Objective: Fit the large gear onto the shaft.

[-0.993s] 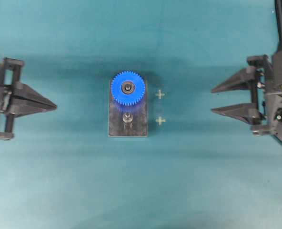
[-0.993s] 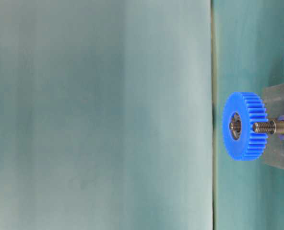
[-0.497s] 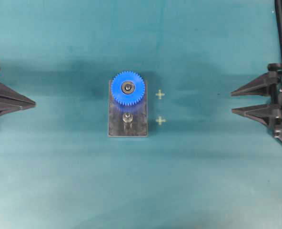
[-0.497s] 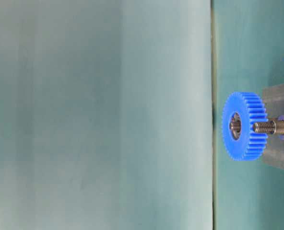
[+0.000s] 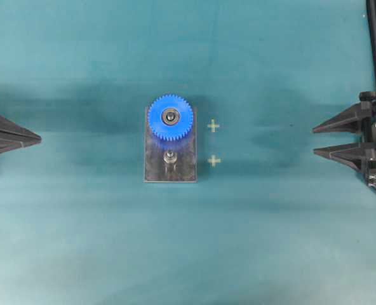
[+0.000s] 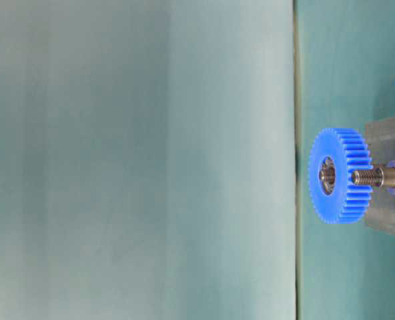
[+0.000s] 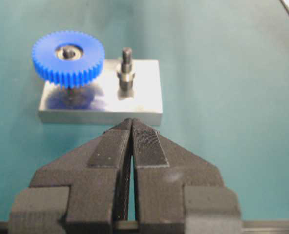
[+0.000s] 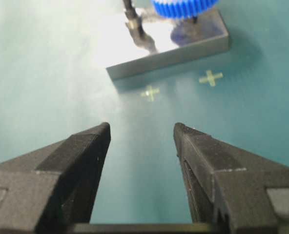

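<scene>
Nearest our left wrist camera, the left gripper [image 7: 131, 127] has jaws together; the right gripper [image 8: 141, 132] stands parted, empty. Beyond, centre frame, the large gear [image 5: 170, 117] sits on the shaft [image 7: 69, 50], so we judge it fitted.

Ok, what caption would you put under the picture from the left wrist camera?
Blue gear seated on one shaft of the grey plate, the second shaft bare, with the shut left gripper in front.

Bare mat [image 5: 289, 222] surrounds the plate [image 5: 155, 170]; both shafts rise unobstructed.
</scene>
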